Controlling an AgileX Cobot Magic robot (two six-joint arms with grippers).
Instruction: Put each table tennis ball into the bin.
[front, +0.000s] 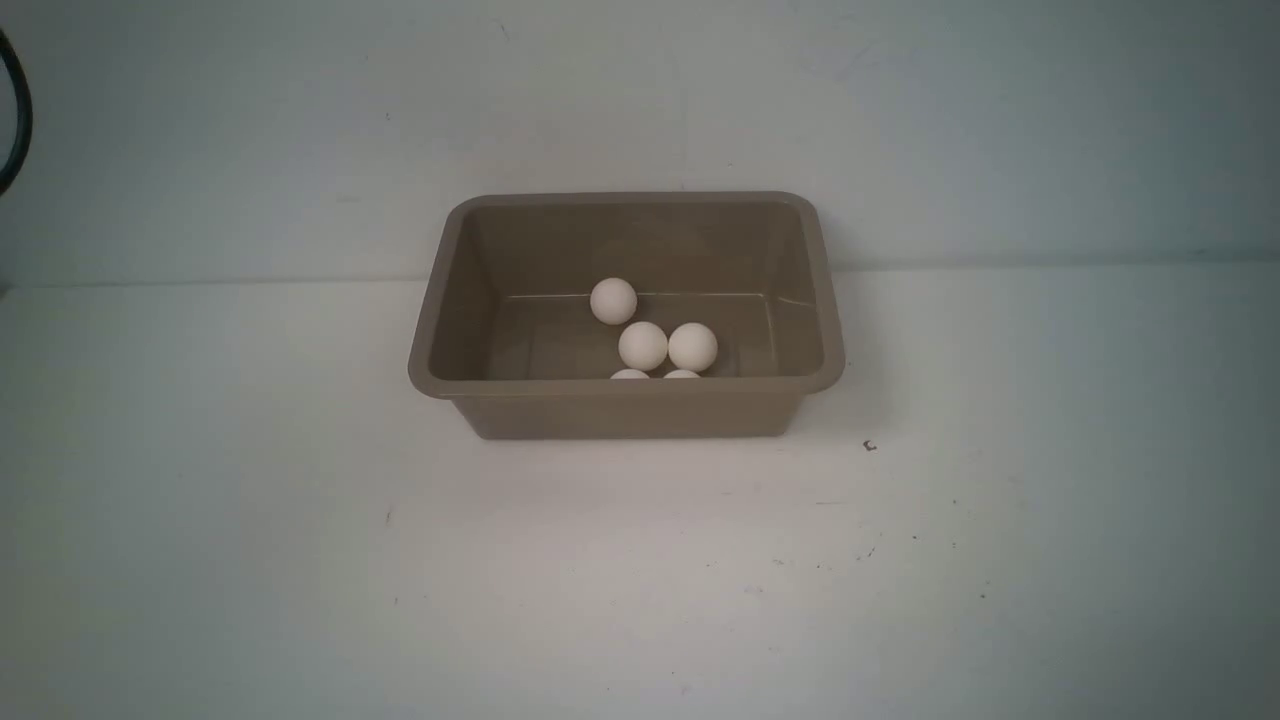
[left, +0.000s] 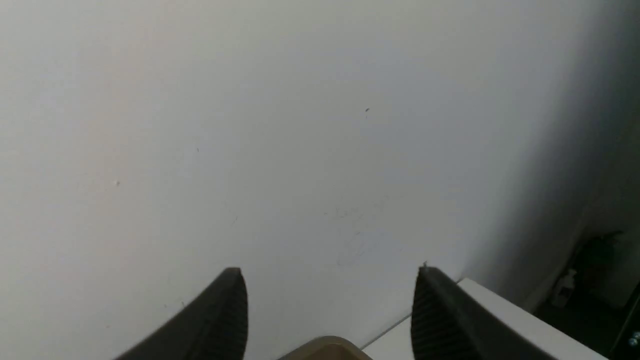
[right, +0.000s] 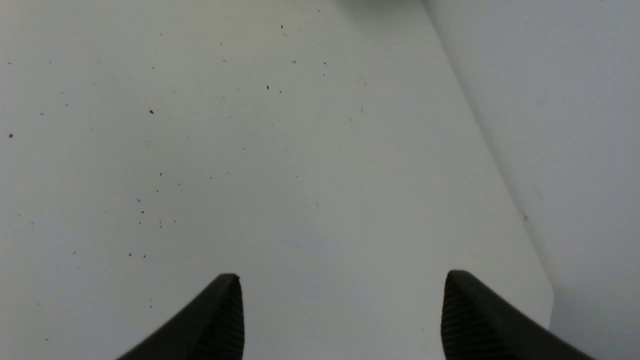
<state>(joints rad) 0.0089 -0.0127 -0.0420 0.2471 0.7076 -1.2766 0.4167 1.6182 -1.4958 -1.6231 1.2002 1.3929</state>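
Bin (front: 626, 405): taupe tub, upright on the white table (front: 300, 560), near the back wall (front: 900, 120).

Balls: five, all inside the bin. One (front: 613, 300) sits toward the far wall; two (front: 643, 345) (front: 692, 346) lie side by side and touching, nearer the middle; two more (front: 629, 374) (front: 681, 374) peek just above the near rim, mostly hidden.

Left gripper (left: 330, 300): fingers (left: 220, 325) spread apart, nothing between them; a corner of the bin shows just beneath it in the left wrist view.

Right gripper (right: 342, 310): fingers (right: 470, 320) wide apart, holding nothing, above bare speckled table.

Neither arm shows in the front view.
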